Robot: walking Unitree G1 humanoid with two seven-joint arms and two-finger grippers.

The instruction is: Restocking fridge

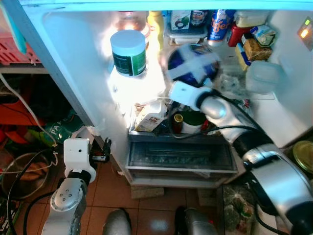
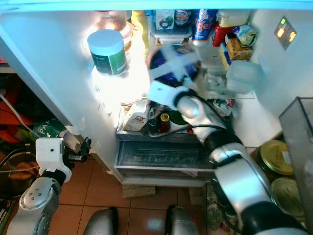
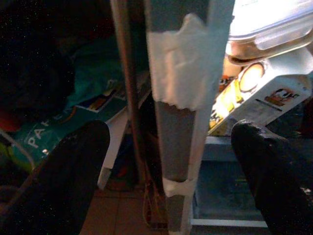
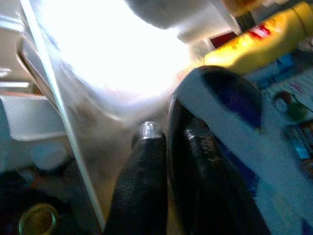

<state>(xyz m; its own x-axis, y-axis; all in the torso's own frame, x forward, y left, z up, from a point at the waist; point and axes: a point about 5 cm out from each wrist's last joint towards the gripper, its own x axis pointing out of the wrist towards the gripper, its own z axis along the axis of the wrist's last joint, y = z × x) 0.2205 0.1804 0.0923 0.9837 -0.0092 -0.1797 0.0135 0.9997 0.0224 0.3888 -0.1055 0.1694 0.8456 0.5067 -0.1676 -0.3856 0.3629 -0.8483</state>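
Floor tiles (image 1: 110, 193) lie nearest, below the open fridge (image 1: 78, 58). My left pincer (image 3: 166, 161) hangs low beside the fridge's left edge, its two fingers (image 3: 63, 181) spread wide, with the taped edge strip (image 3: 178, 98) between them and nothing pinched. Just inside sits the clear drawer (image 1: 178, 156); above it stand a carton (image 1: 149, 120) and a dark bottle with a gold cap (image 1: 178, 122). My right arm (image 1: 274, 181) reaches up into the fridge, and my right pincer (image 4: 168, 147) is pinching a round blue-and-white tin (image 1: 192, 63), blurred, held above the glass shelf (image 1: 259, 93). To its left stands a white jar with a green label (image 1: 128, 53), in the lamp's glare. Farthest back are a yellow bottle (image 1: 156, 24), a blue can (image 1: 220, 23) and boxes (image 1: 185, 24).
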